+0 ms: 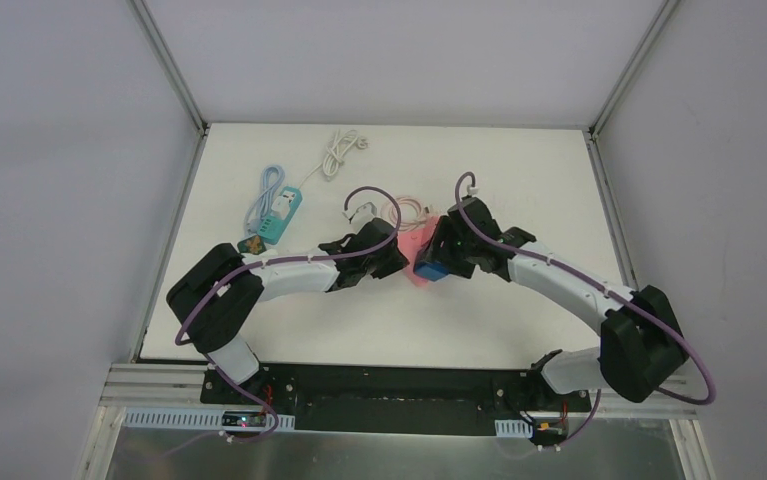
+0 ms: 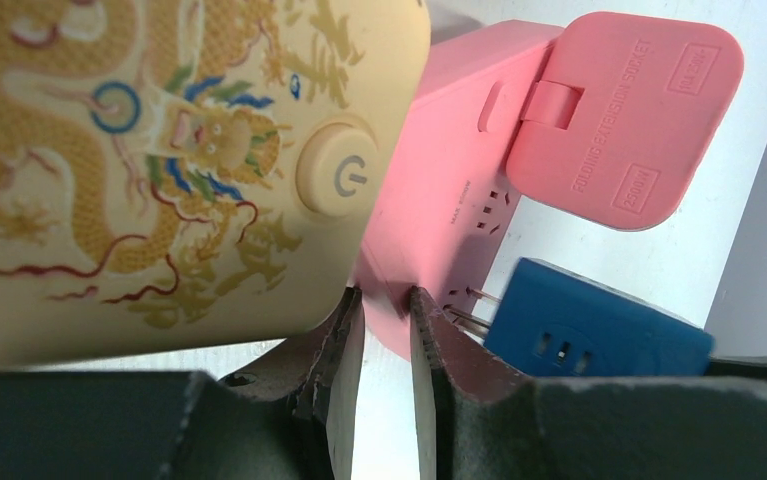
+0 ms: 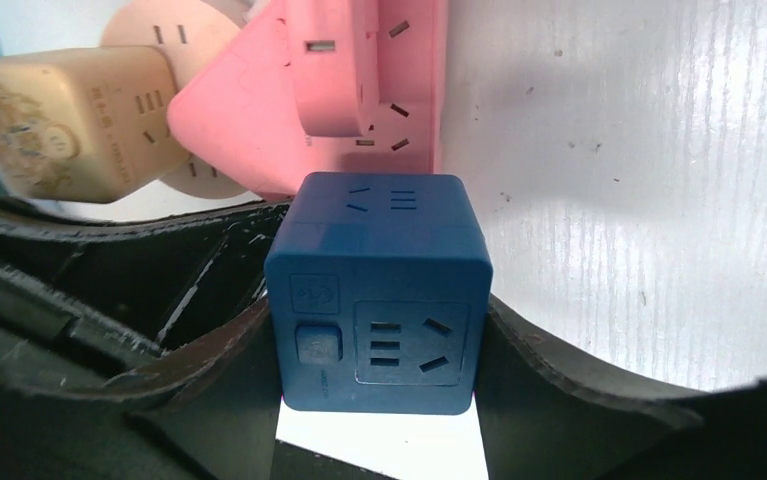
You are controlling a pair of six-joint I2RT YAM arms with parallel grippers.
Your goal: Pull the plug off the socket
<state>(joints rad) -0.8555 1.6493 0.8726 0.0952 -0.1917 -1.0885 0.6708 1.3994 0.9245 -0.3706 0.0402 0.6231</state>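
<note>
- Right gripper [image 3: 377,340] is clamped on the blue plug [image 3: 377,290]. One finger presses each side face of the cube, and the grip looks square and firm to me.
- Left gripper [image 2: 387,335] is pinched onto the lower corner of the pink socket [image 2: 439,150]. The fingers are nearly together with the pink edge caught between them, so I read this arm as the anchor.
- The plug sits just beside the socket, on its near-right side in the top view, mid-table [image 3: 609,200] between the two wrists.
- On progress, the left wrist view shows bare metal prongs [image 2: 477,295] bridging an open gap between the blue body and the pink face. I'd say the plug is partway out and the pull is well begun.
- I can't tell whether the prong tips sit in the slots or have just cleared them. Left to do, by my reckoning, is to finish the draw until the tips are plainly free.
- On orientation, the plug is a cube, so it has no real long side. The axis that matters is the prong line, which runs from the blue body straight into the pink face.
- From the right wrist the prongs point away from the camera, and the plug's own outlet face looks back at me.
- A cream adapter [image 2: 159,160] with a dragon print sits on the socket's other side, close to the left fingers.
</note>
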